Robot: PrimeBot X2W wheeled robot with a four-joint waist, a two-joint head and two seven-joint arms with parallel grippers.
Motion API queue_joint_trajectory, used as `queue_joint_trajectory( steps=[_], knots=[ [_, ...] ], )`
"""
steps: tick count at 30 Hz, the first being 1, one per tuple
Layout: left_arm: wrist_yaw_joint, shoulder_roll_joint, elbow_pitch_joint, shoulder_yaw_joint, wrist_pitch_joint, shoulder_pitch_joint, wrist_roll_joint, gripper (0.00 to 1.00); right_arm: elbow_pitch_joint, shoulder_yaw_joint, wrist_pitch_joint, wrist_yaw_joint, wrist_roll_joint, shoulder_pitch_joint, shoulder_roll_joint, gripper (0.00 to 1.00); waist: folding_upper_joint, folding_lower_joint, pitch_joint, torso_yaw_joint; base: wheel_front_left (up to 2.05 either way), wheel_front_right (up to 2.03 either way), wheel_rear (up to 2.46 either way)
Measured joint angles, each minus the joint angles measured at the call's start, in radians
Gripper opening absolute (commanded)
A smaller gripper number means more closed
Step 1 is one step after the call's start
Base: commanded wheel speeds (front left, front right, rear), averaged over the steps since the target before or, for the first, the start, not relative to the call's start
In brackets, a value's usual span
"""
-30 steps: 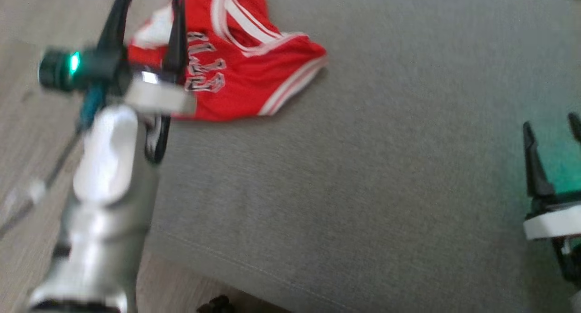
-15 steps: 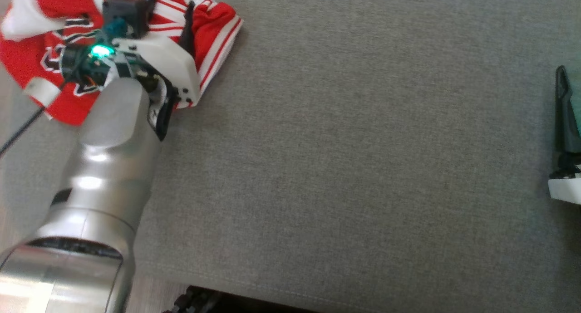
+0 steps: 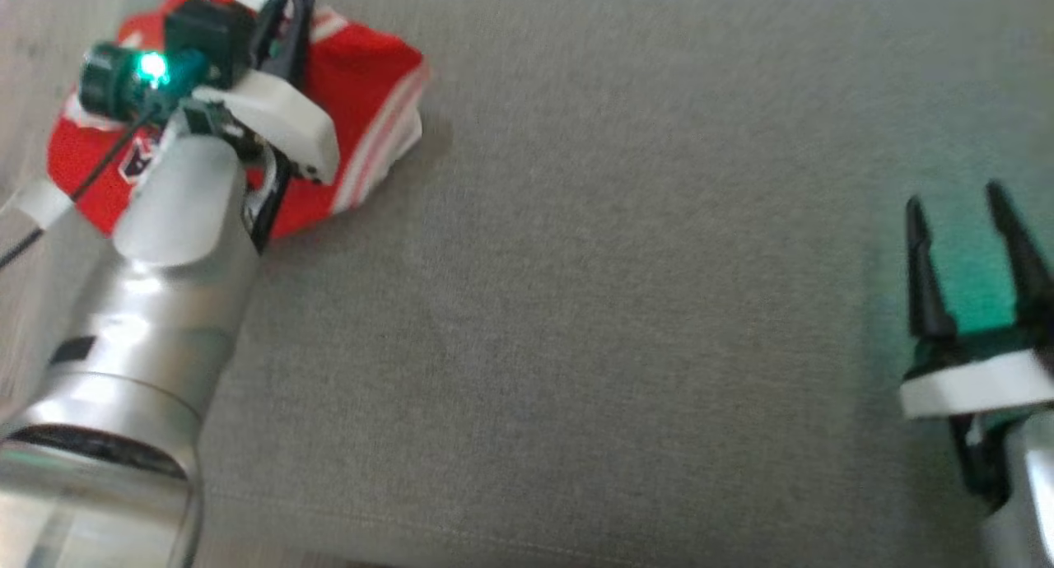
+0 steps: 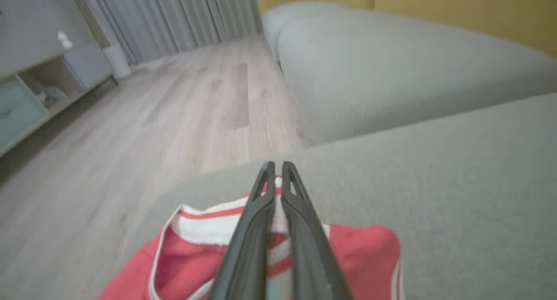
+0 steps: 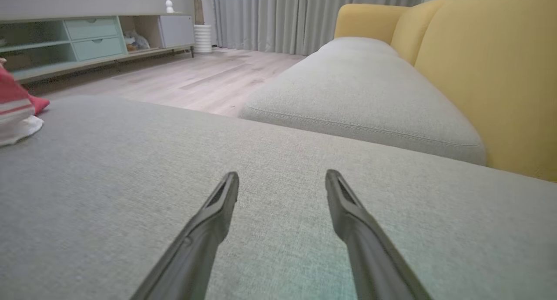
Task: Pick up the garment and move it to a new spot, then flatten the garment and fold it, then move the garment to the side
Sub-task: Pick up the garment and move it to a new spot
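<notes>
The left gripper (image 4: 275, 168) has its jaws pressed together, pinching a fold of white, red-striped trim on the shirt (image 4: 365, 256). The shirt is red with white bands carrying thin red stripes, and a dark print partly shows. It is bunched in a heap, not flat, at 10 o'clock in the head view, near the edge of the grey cushion (image 3: 576, 304). The silver left forearm (image 3: 165, 304) rises from 7 o'clock to the heap. The right gripper (image 3: 953, 196) has its jaws wide apart and empty at 4 o'clock, fingers pointing to 12, well apart from the shirt.
</notes>
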Motion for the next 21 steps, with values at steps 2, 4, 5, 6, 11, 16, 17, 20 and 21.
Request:
queue_joint_trajectory(
  steps=[2,4,5,6,11,16,17,20,21],
  knots=[
    [0.000,0.022,-0.042,-0.028,-0.013,-0.013,0.000,0.00,0.016,0.006,0.001,0.000,0.001,0.027,0.024,1.00,0.0000,-0.0001,-0.054,-0.012,0.00,0.00,0.00],
    [0.000,0.040,-0.091,-0.050,-0.017,-0.027,0.000,0.00,0.025,0.013,0.001,0.000,0.001,0.058,0.046,1.00,0.0000,-0.0002,-0.108,-0.027,0.00,0.00,0.00],
    [0.000,0.050,-0.116,-0.061,-0.021,-0.033,-0.001,0.00,0.031,0.021,0.001,0.000,0.001,0.072,0.053,1.00,0.0000,-0.0002,-0.136,-0.037,0.00,0.00,0.00],
    [0.000,0.060,-0.143,-0.070,-0.022,-0.040,-0.002,0.00,0.035,0.026,0.001,0.000,0.001,0.083,0.062,1.00,0.0000,-0.0003,-0.163,-0.047,0.00,0.00,0.00],
    [0.000,0.105,-0.275,-0.127,-0.027,-0.051,-0.016,0.00,0.043,0.043,0.001,0.000,0.001,0.119,0.109,1.00,0.0001,-0.0004,-0.280,-0.127,0.00,0.00,0.00],
    [0.002,0.112,-0.377,-0.127,-0.030,-0.086,-0.020,0.00,0.043,0.058,0.002,0.000,0.001,0.136,0.131,1.00,0.0001,-0.0003,-0.343,-0.252,0.00,0.00,0.00],
    [0.002,0.106,-0.393,-0.128,-0.030,-0.091,-0.020,0.00,0.043,0.063,0.002,0.000,0.001,0.136,0.138,1.00,0.0001,-0.0002,-0.351,-0.278,0.00,0.00,0.00],
    [0.002,0.088,-0.423,-0.141,-0.031,-0.100,-0.015,0.00,0.043,0.069,0.002,0.000,0.001,0.135,0.147,1.00,0.0001,-0.0002,-0.368,-0.354,0.00,0.00,0.00],
    [0.002,0.080,-0.427,-0.153,-0.031,-0.100,-0.014,0.00,0.043,0.068,0.002,0.000,0.003,0.136,0.149,1.00,0.0001,-0.0002,-0.371,-0.379,0.00,0.00,0.00]
  ],
)
